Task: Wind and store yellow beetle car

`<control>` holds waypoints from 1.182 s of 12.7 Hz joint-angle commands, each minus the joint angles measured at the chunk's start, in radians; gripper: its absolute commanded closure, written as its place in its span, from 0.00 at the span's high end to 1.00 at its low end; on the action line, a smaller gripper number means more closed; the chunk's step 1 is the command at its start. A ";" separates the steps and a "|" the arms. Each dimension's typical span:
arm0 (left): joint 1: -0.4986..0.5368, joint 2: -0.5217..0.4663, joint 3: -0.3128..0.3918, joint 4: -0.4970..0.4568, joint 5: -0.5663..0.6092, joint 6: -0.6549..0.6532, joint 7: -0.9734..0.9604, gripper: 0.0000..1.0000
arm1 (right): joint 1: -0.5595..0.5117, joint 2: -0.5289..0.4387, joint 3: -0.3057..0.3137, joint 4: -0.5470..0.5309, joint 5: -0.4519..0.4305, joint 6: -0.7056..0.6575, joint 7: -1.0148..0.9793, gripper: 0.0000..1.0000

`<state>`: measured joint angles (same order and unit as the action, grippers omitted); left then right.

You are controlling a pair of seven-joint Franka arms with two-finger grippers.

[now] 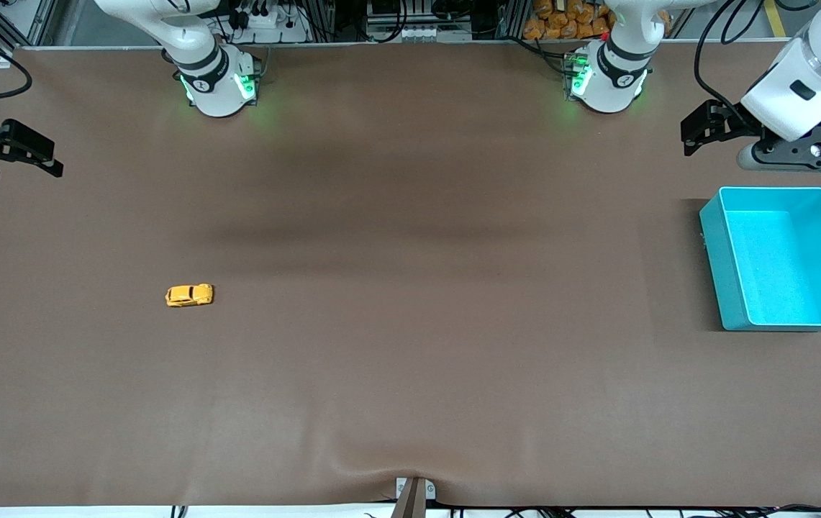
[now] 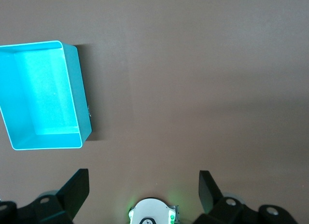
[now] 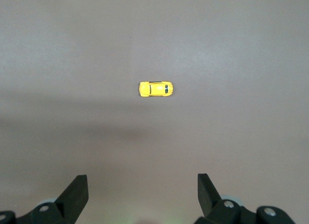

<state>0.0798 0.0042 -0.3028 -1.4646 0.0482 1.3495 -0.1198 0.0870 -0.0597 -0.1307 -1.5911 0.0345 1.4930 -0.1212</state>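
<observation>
The yellow beetle car (image 1: 189,295) is sitting on its wheels on the brown bench (image 1: 410,374), toward the right arm's end, nothing touching it. The teal bin (image 1: 714,237) is lying toward the left arm's end, well apart from the car. The right hand (image 1: 42,160) is hanging above its bench edge, fingers spread wide, holding nothing. The left hand (image 1: 693,135) is waiting above the bench just beside the bin, fingers likewise wide, holding nothing.

A teal bin (image 1: 784,259) stands open and empty on the brown surface (image 1: 410,374) at the left arm's end. A small grey bracket (image 1: 414,493) sits at the surface's nearest edge. Orange packets (image 1: 561,18), perhaps snack bags, lie past the bases.
</observation>
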 commanded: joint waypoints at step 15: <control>0.015 -0.010 0.008 0.018 -0.036 -0.007 -0.009 1.00 | 0.028 0.027 0.019 -0.380 -0.005 0.454 -0.281 1.00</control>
<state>0.0841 0.0043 -0.2948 -1.4629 0.0286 1.3498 -0.1217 0.0997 -0.0219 -0.1136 -1.8807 0.0340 1.8557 -0.2931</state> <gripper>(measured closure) 0.000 0.000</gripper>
